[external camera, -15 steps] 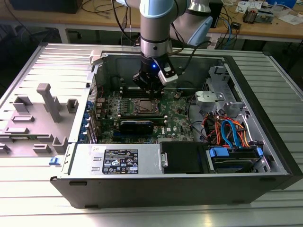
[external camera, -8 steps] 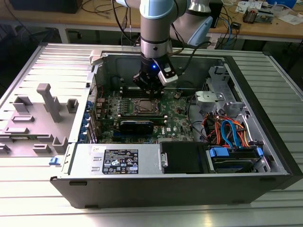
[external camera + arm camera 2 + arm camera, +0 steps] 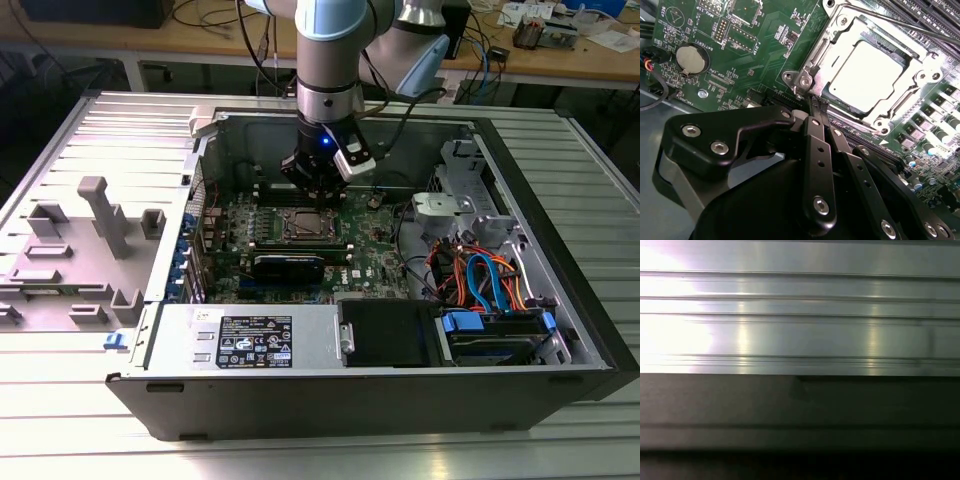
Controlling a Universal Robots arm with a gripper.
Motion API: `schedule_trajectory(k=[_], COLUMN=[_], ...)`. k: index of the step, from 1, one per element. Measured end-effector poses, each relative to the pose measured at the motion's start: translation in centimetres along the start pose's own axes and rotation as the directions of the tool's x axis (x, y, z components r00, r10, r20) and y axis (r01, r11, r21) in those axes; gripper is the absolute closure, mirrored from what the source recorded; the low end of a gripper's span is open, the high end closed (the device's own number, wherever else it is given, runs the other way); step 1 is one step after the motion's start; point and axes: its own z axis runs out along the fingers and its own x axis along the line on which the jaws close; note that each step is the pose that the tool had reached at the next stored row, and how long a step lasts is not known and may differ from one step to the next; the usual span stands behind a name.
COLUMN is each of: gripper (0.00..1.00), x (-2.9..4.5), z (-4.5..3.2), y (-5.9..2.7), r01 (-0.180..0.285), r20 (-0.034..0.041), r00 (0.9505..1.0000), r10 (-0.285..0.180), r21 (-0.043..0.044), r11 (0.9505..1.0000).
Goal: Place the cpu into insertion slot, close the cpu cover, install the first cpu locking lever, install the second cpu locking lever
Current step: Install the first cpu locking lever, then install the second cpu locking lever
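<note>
Landmark: I take the insertion slot as my reference; it sits on the green motherboard inside the open computer case.
Gripper: I see my gripper hanging just above the slot's near corner in the second wrist view, and in the exterior view it stands right over the slot's far edge.
Claw state: the two black fingers lie pressed together at their tips, with nothing between them.
Cpu: the cpu lies flat inside the slot, its pale metal top showing through the cutout.
Cpu cover: the cpu cover is down over the slot, framing the chip on all sides.
Lever: a thin metal rod runs along the slot's far side; I cannot tell whether it is latched.
Coin battery: a round cell sits on the board well apart from the slot.
First wrist view: I see a ribbed metal surface above a dark band.
</note>
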Motion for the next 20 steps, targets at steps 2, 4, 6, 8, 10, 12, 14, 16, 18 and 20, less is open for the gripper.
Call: schedule_trajectory(k=[2, 4, 6, 8, 10, 12, 14, 16, 18, 20], gripper=[0.89, 0.89, 0.89, 0.89, 0.89, 0.89, 0.89, 0.89, 0.89, 0.89], x=[0.00, 0.00, 0.00, 0.00, -0.01, -0.02, -0.03, -0.03, -0.03, -0.03], z=[-0.02, -0.03, -0.08, -0.24, -0.41, -0.48, -0.50, -0.50, -0.50, -0.50], y=[-0.01, -0.01, -0.01, -0.01, -0.01, 0.00, -0.06, -0.22, -0.26, -0.28], r01=[0.000, 0.000, 0.000, 0.000, 0.000, 0.000, 0.000, 0.000, 0.000, 0.000], r20=[0.0000, 0.0000, -0.0001, -0.0001, -0.0002, -0.0001, -0.0003, -0.0005, -0.0006, -0.0008], r00=[1.0000, 1.0000, 1.0000, 1.0000, 1.0000, 1.0000, 1.0000, 1.0000, 1.0000, 1.0000], r10=[0.000, 0.000, 0.000, 0.000, 0.000, 0.000, 0.000, 0.000, 0.000, 0.000], r21=[0.0000, -0.0003, -0.0002, -0.0002, -0.0002, -0.0004, -0.0004, -0.0004, -0.0006, -0.0005], r11=[1.0000, 1.0000, 1.0000, 1.0000, 1.0000, 1.0000, 1.0000, 1.0000, 1.0000, 1.0000])
